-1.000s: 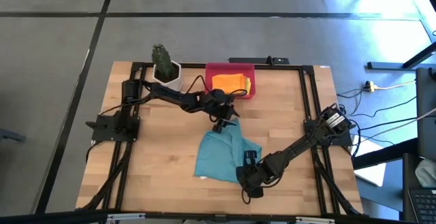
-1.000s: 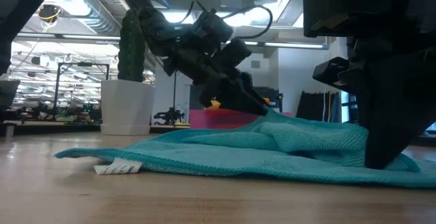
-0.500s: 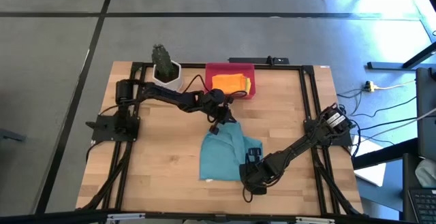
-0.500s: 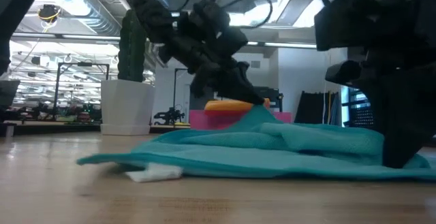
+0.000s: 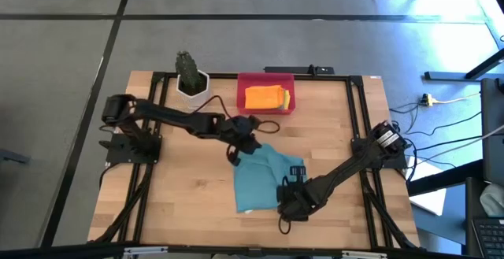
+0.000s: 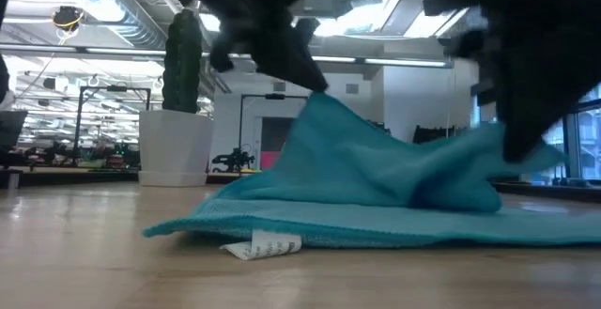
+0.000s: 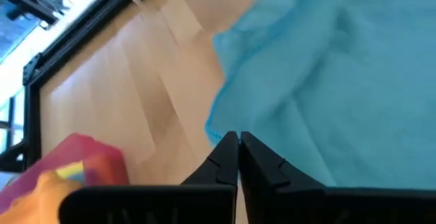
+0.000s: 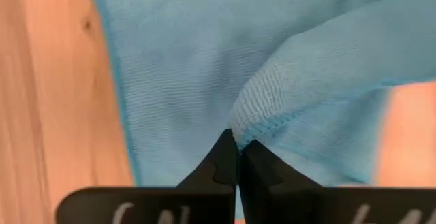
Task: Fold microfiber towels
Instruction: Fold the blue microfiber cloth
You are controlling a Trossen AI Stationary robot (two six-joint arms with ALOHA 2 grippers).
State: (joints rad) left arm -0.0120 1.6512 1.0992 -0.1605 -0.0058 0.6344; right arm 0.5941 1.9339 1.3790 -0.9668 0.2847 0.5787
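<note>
Two end effectors, both mine, grip one teal towel (image 5: 264,179) at the centre of the table (image 5: 181,188). My left end effector (image 5: 235,156) is pinched tight on the towel's upper-left corner, and my right end effector (image 5: 287,198) is clamped on a folded edge near the towel's lower right.

Seen from above, the cloth looks almost flat, lying just below mid-frame. The low view tells more: the corner in my left end effector (image 6: 315,88) is lifted into a peak at upper centre, the right-hand edge rises too, and the rest of the teal towel (image 6: 376,173) drapes down to the wood. A small white label (image 6: 262,247) hangs at the near hem at lower centre; its print cannot be read.

My left wrist view shows closed fingertips (image 7: 237,141) at the cloth's corner, with the red tray (image 7: 95,159) at lower left. My right wrist view shows a stitched hem gripped between shut fingertips (image 8: 236,148).

From overhead, the red tray (image 5: 264,80) sits at the table's top edge holding orange and yellow towels (image 5: 266,97), beside a potted cactus (image 5: 189,75).
</note>
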